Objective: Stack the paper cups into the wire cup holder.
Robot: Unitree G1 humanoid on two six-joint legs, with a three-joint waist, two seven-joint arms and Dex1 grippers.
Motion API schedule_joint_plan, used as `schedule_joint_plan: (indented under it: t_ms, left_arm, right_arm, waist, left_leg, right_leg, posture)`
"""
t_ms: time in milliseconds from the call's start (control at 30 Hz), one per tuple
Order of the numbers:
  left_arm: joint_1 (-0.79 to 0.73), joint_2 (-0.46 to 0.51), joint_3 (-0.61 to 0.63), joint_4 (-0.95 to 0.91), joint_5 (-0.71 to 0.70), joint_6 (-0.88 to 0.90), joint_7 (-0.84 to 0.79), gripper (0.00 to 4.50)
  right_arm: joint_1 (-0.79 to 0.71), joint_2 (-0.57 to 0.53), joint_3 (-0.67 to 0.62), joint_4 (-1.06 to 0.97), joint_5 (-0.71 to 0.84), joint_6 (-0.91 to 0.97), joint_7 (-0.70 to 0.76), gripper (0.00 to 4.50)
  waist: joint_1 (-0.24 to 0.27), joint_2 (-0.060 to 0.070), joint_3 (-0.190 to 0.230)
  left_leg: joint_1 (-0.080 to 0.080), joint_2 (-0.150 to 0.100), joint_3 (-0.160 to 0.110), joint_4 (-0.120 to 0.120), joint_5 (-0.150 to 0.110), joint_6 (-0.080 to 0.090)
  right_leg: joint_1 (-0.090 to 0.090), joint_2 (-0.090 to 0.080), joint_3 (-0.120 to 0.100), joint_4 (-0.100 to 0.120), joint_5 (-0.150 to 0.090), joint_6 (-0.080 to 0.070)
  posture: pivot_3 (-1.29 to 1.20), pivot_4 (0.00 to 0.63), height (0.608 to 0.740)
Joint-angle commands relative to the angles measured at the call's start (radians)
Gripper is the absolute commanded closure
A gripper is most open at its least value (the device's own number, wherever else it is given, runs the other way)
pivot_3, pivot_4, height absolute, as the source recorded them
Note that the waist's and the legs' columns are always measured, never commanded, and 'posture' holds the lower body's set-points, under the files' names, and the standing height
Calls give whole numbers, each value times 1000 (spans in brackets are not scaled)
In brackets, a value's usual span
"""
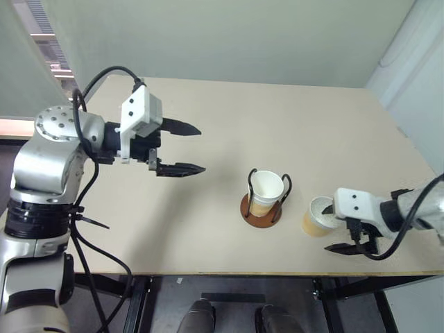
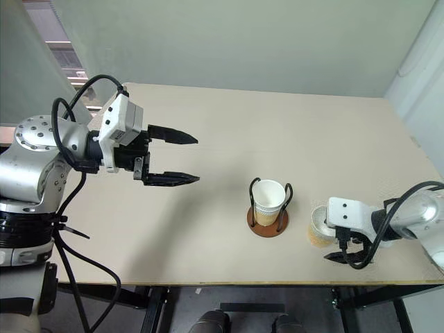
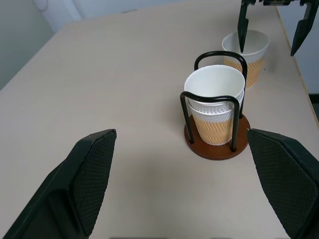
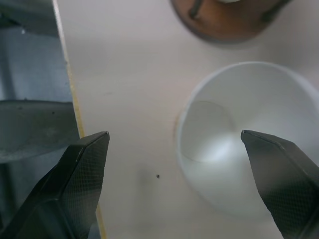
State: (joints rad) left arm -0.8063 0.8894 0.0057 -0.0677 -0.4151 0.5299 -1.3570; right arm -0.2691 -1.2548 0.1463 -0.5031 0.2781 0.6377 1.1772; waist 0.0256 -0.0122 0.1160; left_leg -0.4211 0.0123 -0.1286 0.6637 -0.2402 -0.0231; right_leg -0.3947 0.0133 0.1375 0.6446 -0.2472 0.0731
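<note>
Right gripper (image 1: 355, 238) hangs over the near right corner of the beige table (image 1: 222, 125), its two black fingers spread wide and empty, straddling the near side of a loose paper cup (image 1: 318, 216) that stands upright on its base. One finger seems to dip over the cup's open mouth while the other sits outside its wall, toward the table edge, though whether either touches the cup cannot be told. Just to the cup's left, close but apart, stands the wire cup holder (image 1: 263, 206), a round reddish-brown base with black wire loops, already holding nested paper cups (image 3: 215, 107); two rims are plain, and any more cannot be made out. Left gripper (image 1: 175, 148) hovers well apart over the far left of the table, jaws also wide and empty. The loose cup looks very light, thin-walled and easy to crush or tip, so a gentle pinch across the wall just under the stiffer rolled rim seems the safest hold. The gripper body hides part of the cup's right side in the head views, and its base is out of sight from above.
</note>
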Motion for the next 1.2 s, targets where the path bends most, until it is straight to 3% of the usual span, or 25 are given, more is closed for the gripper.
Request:
schedule_joint_plan:
  t_ms: [33,200,500,667,733,833,933,1200]
  left_arm:
    - [-24,18,8,-11,-11,-13,-8,0]
    - [-18,27,12,-16,-12,-19,-10,0]
    - [-21,21,36,-39,-91,-10,-50,0]
    - [-40,-17,57,-56,-161,-6,-39,0]
    - [-41,-19,49,-64,-175,-1,-42,0]
    - [-45,-21,38,-63,-176,-4,-41,0]
    - [-50,-15,21,-47,-153,-28,-50,0]
    - [-62,31,11,-1,-101,-70,-69,0]
  right_arm:
    - [-30,12,20,15,-47,-30,-4,33]
    - [-29,31,27,66,-93,-100,7,1229]
    - [-15,23,-29,106,-74,-157,55,4431]
    - [-121,-19,-128,157,21,-121,143,4477]
    - [-278,-17,-124,196,59,-92,187,4477]
    - [-527,21,-49,250,55,-65,253,4477]
    - [-718,131,64,259,24,-48,291,4477]
    - [-826,285,217,236,-33,-45,334,4477]
  waist:
    - [0,0,0]
    - [-1,0,0]
    - [-1,0,0]
    - [-1,0,0]
    - [-4,0,0]
    - [-12,1,0]
    - [-20,1,0]
    - [-19,1,1]
  left_leg:
    - [0,0,0,0,0,0]
    - [0,0,0,0,0,0]
    - [0,0,0,-1,0,0]
    - [0,0,1,0,0,0]
    - [0,0,1,0,0,0]
    - [1,0,1,-1,0,0]
    - [1,3,-1,-2,0,0]
    - [-6,4,-2,-7,3,-4]
  right_leg:
    - [0,0,0,0,0,0]
    - [0,0,0,0,0,0]
    - [0,0,0,0,0,0]
    - [0,0,0,0,0,-1]
    - [0,0,1,0,0,-1]
    - [-2,1,1,1,1,-2]
    - [-2,3,-1,1,0,-6]
    - [-11,3,-3,2,0,-8]
  posture:
    - [0,150,740]
    - [0,150,740]
    - [0,150,740]
    - [0,150,740]
    - [0,150,740]
    - [0,150,740]
    - [0,150,740]
    - [0,150,740]
